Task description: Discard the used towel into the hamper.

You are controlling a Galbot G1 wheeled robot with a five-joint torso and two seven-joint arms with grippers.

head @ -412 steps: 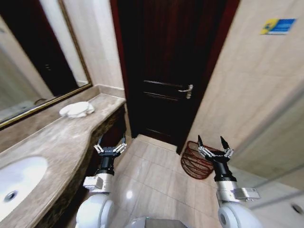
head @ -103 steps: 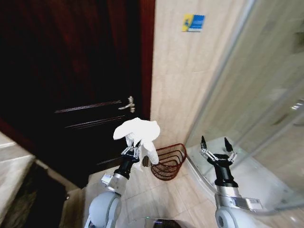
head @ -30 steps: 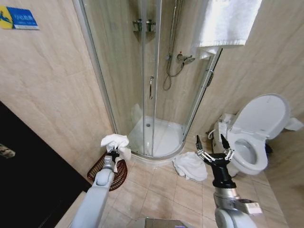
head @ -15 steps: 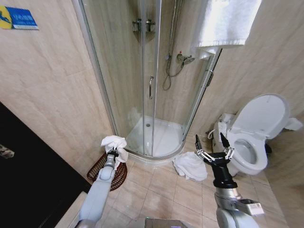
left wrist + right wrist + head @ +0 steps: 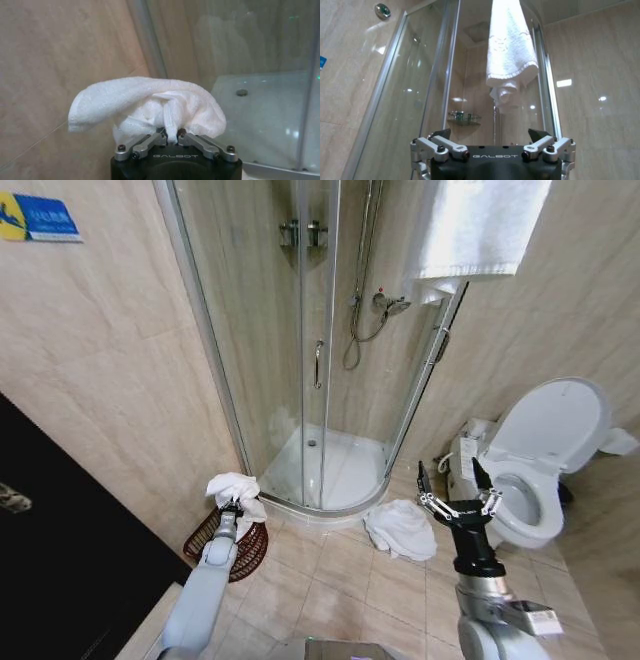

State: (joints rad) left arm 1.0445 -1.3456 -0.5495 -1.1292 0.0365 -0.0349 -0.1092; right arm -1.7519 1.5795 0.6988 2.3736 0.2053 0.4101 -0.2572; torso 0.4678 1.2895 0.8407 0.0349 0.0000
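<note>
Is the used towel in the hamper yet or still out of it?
Out. The left gripper pinches the towel above the hamper.

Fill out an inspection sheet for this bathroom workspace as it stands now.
Surface: beige tiled floor, bare near the robot.
Job's things: crumpled white towel held above the dark red-brown wire hamper by the wall.
Clutter: second white towel heaped on the floor beside the shower base.
Grippers: left tool shut on the towel; right tool open, raised, empty.
Cables: white cord or hose beside the toilet.
Surroundings: curved glass shower enclosure, white toilet with lid up, hanging white towel.
</note>
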